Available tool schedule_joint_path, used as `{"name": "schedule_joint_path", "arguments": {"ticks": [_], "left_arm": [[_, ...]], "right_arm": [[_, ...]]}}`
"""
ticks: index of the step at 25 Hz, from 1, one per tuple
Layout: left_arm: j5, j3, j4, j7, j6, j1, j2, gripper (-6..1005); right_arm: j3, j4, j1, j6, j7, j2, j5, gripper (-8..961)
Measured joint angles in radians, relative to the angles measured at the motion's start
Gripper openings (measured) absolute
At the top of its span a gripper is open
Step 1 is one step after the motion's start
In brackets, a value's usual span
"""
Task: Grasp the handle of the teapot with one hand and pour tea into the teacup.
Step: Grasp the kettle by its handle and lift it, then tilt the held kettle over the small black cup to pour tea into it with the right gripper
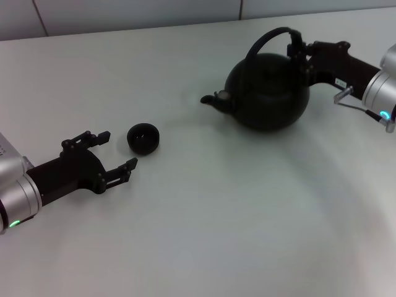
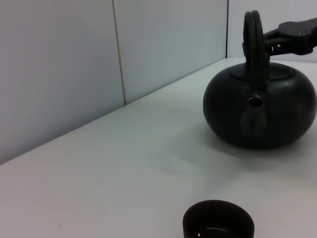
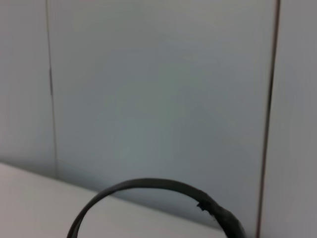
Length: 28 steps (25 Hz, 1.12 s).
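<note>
The round black teapot point(image 1: 267, 93) stands on the white table at the back right, its spout point(image 1: 213, 99) pointing left toward the teacup point(image 1: 143, 137). My right gripper point(image 1: 301, 55) reaches in from the right and is shut on the arched handle point(image 1: 265, 38) at its right end. The pot sits level on the table. The left wrist view shows the teapot point(image 2: 260, 106) spout-on, with the teacup point(image 2: 218, 225) close in front. My left gripper point(image 1: 119, 149) lies open on the table just left of the cup, not touching it. The right wrist view shows the handle's arch, the table and the wall.
The white table point(image 1: 216, 223) spreads wide in front of the cup and the pot. A pale panelled wall point(image 2: 74, 64) runs along the table's far edge behind the teapot.
</note>
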Motion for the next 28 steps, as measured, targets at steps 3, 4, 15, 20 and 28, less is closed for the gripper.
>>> {"name": "schedule_joint_path", "arguments": {"ticks": [3, 4, 15, 20, 28], "left_arm": [[0.000, 0.000, 0.000, 0.000, 0.000, 0.000, 0.001, 793], [0.000, 0.000, 0.000, 0.000, 0.000, 0.000, 0.001, 793], [0.064, 0.000, 0.058, -0.054, 0.003, 0.018, 0.006, 793], [0.102, 0.000, 0.104, -0.078, 0.001, 0.038, 0.000, 793], [0.103, -0.001, 0.106, -0.078, 0.001, 0.040, -0.002, 793]], "right_arm": [[-0.004, 0.002, -0.008, -0.015, -0.033, 0.000, 0.059, 90], [-0.005, 0.002, -0.010, -0.023, -0.041, 0.000, 0.074, 89], [-0.019, -0.018, 0.045, -0.053, -0.044, -0.003, 0.080, 89], [-0.082, -0.048, 0.079, -0.037, -0.082, -0.002, 0.082, 88], [-0.178, -0.066, 0.130, 0.029, -0.121, -0.001, 0.083, 88]]}}
